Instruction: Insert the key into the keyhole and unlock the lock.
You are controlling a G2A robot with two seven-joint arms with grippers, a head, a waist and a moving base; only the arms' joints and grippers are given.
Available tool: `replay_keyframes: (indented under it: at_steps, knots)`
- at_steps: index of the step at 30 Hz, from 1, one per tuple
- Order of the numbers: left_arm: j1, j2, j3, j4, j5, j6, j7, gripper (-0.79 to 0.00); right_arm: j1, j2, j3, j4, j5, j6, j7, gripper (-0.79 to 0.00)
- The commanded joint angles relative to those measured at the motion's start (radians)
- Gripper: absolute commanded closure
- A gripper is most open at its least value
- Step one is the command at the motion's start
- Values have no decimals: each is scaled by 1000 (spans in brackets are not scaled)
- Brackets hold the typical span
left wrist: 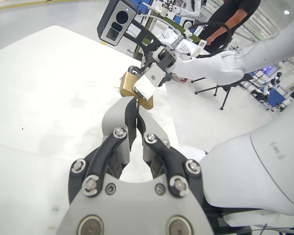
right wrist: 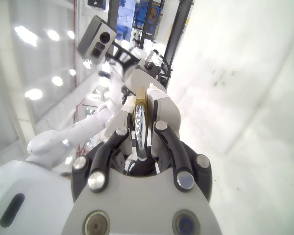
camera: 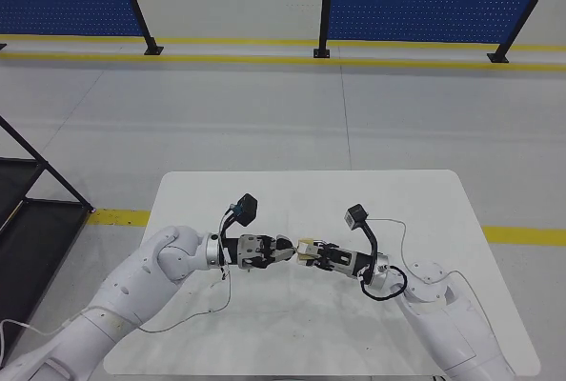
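Note:
A brass padlock (camera: 305,250) hangs above the middle of the white table (camera: 312,195). My right gripper (camera: 313,252) is shut on its body, and the silver shackle (right wrist: 140,125) points back toward the wrist between the fingers (right wrist: 164,107). In the left wrist view the padlock (left wrist: 128,84) sits clamped in the right gripper's white pads (left wrist: 145,88). My left gripper (left wrist: 135,104) faces it from the other side, shut, with its fingertips against the padlock's bottom end. The key is almost wholly hidden between those fingertips. From above, the left gripper (camera: 283,248) meets the padlock tip to tip.
The bare tabletop stretches on every side of the two arms, with its front edge (camera: 264,373) near the robot. A black rack (camera: 16,219) stands on the floor off the table's left side. Blue barriers (camera: 64,14) stand far behind.

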Motion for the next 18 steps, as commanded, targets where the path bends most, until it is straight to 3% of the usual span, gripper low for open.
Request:
replay_keyframes:
  at_steps: [1,18]
  knots:
    - [1,3,3,-4,42,0,36,0,0,0,0,0,0,0,0,0]
    - [-8,29,59,-1,286,0,314,0,0,0,0,0,0,0,0,0]
